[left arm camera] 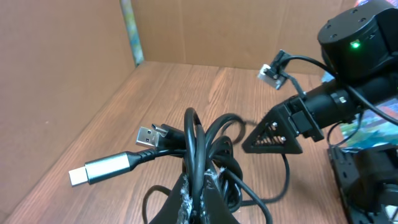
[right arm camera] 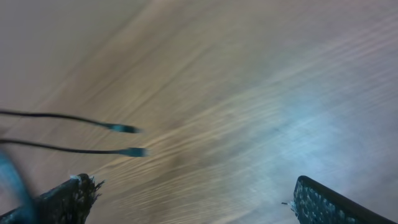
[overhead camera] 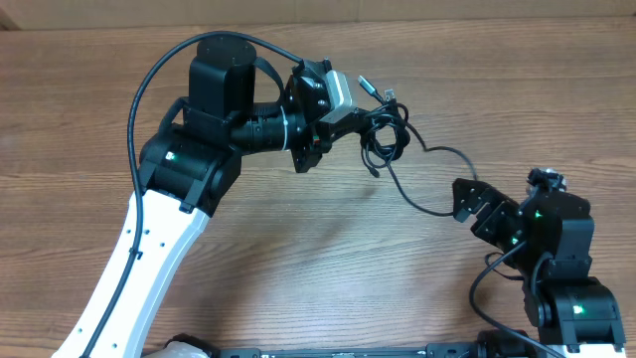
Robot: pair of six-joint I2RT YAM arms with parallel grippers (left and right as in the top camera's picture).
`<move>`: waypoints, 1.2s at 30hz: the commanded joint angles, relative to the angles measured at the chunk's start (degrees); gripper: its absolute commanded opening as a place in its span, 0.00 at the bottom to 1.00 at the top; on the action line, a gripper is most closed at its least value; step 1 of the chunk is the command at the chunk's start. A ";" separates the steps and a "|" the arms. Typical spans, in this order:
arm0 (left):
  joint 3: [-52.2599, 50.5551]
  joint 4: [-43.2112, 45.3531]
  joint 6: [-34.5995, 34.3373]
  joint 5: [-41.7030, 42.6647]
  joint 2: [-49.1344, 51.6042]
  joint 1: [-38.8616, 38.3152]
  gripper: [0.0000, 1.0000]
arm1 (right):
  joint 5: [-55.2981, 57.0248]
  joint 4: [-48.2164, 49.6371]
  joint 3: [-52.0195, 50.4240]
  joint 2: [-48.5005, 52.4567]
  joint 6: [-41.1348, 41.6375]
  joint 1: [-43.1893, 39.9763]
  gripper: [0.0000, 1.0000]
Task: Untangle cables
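Observation:
The cables [overhead camera: 386,134] form a tangled black bundle at the table's upper middle. My left gripper [overhead camera: 366,121] is shut on that bundle, and the left wrist view shows the cables [left arm camera: 205,155] pinched between its fingertips [left arm camera: 186,199]. A silvery plug [left arm camera: 102,168] and a smaller plug [left arm camera: 149,134] stick out to the left. One strand [overhead camera: 437,154] trails right and curves down toward my right gripper [overhead camera: 475,207]. That gripper stands open, holding nothing. In the blurred right wrist view, thin teal-tipped cable ends [right arm camera: 127,129] lie left of and beyond the right gripper [right arm camera: 196,199].
The wooden table [overhead camera: 298,259] is walled at the back by brown cardboard [left arm camera: 62,74]. The left arm [overhead camera: 189,169] crosses the left half of the table. The right arm's base [overhead camera: 571,288] stands at the lower right corner.

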 commanded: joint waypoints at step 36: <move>1.18 -5.46 -54.31 -43.56 -1.95 0.42 0.04 | -21.27 10.62 1.46 -0.15 12.26 -0.24 1.00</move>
